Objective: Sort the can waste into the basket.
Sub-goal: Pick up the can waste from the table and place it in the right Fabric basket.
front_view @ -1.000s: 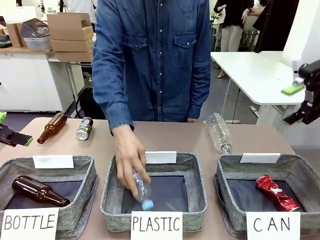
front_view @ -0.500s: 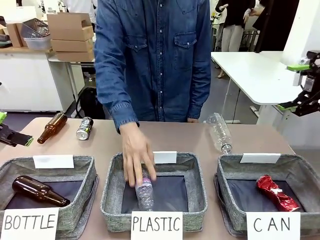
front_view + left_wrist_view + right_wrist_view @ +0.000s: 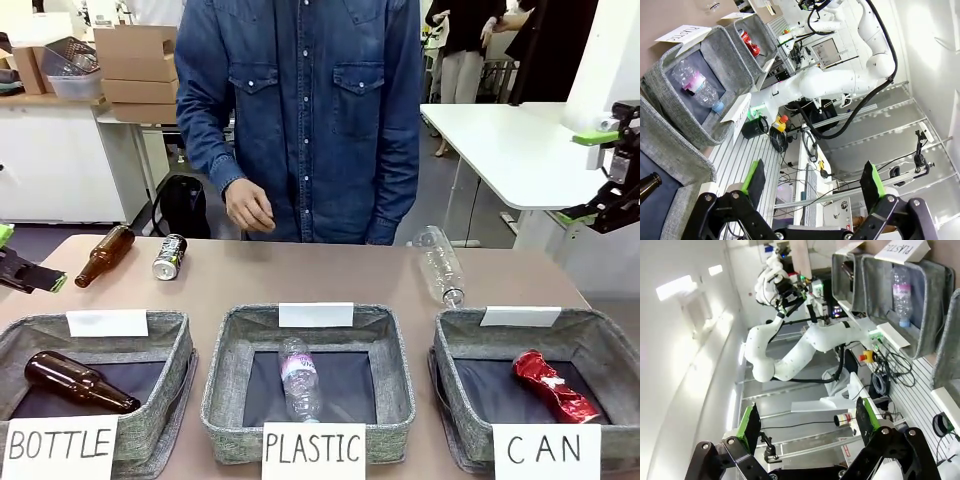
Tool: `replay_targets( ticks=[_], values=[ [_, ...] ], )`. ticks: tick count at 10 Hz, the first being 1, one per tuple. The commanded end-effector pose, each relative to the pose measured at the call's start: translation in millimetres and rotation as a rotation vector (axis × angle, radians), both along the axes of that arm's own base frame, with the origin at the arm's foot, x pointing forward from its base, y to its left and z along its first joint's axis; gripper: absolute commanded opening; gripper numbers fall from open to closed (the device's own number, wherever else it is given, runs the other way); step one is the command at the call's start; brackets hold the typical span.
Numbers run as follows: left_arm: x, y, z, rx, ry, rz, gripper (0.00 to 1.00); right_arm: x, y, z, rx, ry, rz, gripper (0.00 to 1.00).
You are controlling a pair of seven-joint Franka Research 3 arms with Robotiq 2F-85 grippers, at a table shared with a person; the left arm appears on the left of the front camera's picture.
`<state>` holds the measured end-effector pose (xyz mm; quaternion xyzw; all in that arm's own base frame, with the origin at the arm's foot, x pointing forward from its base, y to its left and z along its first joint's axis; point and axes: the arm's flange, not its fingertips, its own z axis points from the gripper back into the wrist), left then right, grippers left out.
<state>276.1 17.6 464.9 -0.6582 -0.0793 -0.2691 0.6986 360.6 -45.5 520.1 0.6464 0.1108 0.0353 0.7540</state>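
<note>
front view: red can (image 3: 553, 385) in basket (image 3: 448, 390), black can (image 3: 168, 257) on table (image 3: 330, 275), left gripper (image 3: 813, 177) and right gripper (image 3: 806, 419) both spread empty

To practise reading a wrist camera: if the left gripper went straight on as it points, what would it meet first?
Nothing nearby: the left gripper aims past the baskets. Farther on hang cables under a white arm; depth is unclear.

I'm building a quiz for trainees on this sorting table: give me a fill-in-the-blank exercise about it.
The red can lies in the basket labelled ____.
The black can lies on the table beside a bottle coloured ____.
The PLASTIC basket holds ____ clear bottle.
The left gripper and right gripper are both ____.
Missing words: CAN; brown; one; open.
</note>
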Motion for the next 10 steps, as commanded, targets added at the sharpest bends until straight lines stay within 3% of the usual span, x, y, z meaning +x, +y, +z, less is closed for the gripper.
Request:
replay_targets(
  ticks=[1,9,10],
  values=[
    [-1,-2,3,-0.02,0.0,0.005,1.0,-2,-3,1,-0.005,-0.016,0.019,1.0],
    [0,0,0,0.0,0.0,0.0,1.0,-2,-3,1,-0.005,-0.016,0.019,1.0],
    [-8,-19,9,0.197,-0.073,0.032,1.0,-2,-3,1,-0.005,-0.016,0.019,1.0]
  ],
)
